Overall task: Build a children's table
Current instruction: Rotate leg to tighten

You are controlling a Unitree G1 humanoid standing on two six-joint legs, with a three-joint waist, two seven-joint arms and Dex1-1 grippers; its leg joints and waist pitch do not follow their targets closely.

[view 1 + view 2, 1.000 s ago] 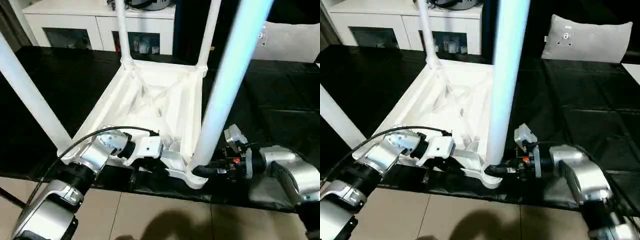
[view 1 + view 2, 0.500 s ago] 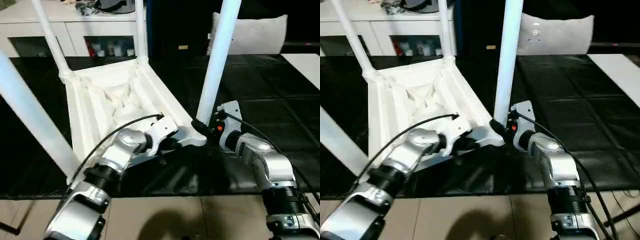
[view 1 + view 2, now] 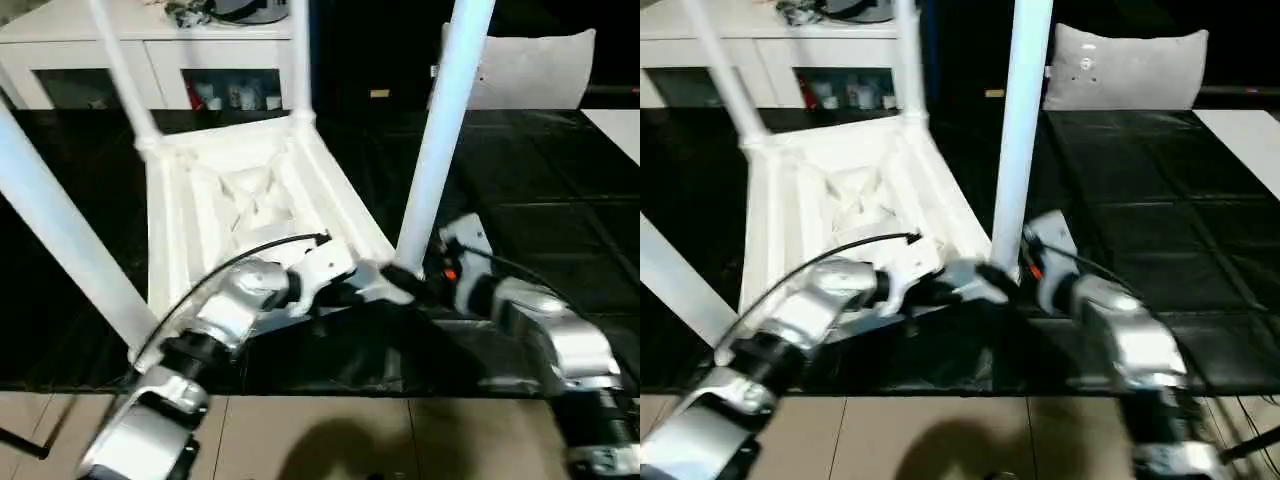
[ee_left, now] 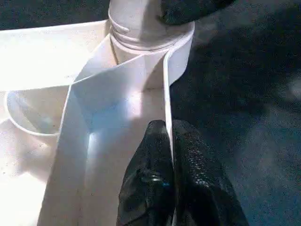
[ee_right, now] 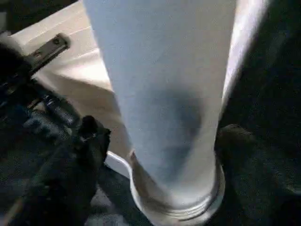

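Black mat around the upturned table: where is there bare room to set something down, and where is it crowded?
Bare black mat lies between the near leg and the grey cushion. Another bare strip lies left of the table, before the white cabinet. The near corner is crowded: the left pincer is clamped on the rim, the right pincer at the leg's base.

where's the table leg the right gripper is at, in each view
Left eye view: the leg rises right of centre from the table's near right corner.
Right eye view: the same leg stands at centre, running off the top.
Left wrist view: its base sits in the socket at the top.
Right wrist view: the leg runs down the middle, close up.
Shared landmark: the corner socket it screws into.
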